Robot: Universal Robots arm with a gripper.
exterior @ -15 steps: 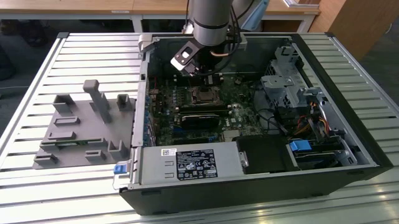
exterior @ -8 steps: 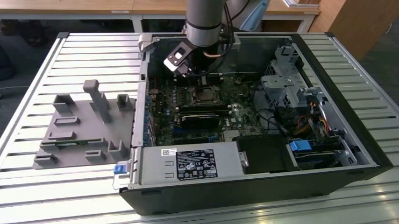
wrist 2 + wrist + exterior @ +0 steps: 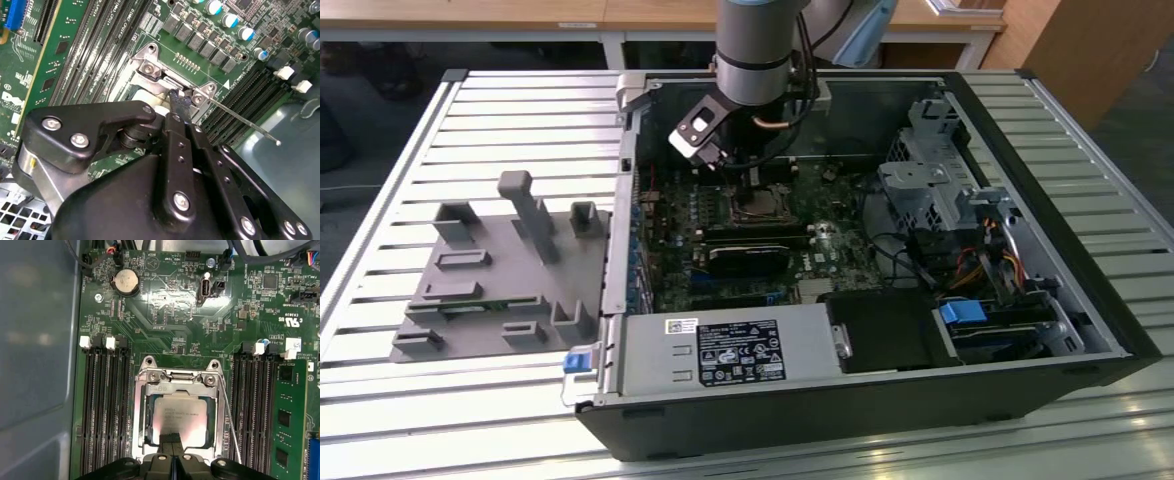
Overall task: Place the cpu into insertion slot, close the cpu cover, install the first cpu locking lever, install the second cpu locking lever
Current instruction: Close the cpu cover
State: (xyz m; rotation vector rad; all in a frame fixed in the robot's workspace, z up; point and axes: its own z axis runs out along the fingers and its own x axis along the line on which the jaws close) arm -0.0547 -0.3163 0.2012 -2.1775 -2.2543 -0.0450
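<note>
The cpu (image 3: 181,412), a pale square chip, lies flat in the insertion slot (image 3: 136,405) on the green motherboard. The silvery cpu cover (image 3: 148,416) is down around it, its cut-out showing the chip's face. My gripper (image 3: 171,436) is shut, its black fingertips (image 3: 176,98) pressed together with nothing visible between them, right at the cover's edge. A thin metal locking lever (image 3: 229,415) runs along one side of the socket and sticks out free (image 3: 245,122) over the memory slots. In the exterior view, the gripper (image 3: 747,182) hangs just above the socket (image 3: 754,208).
The open computer case (image 3: 854,400) lies on a slatted metal table. Long black memory slots (image 3: 105,410) flank the socket on both sides. A large black card (image 3: 747,255) sits nearer the case front. A grey fixture (image 3: 494,270) stands at the exterior view's left.
</note>
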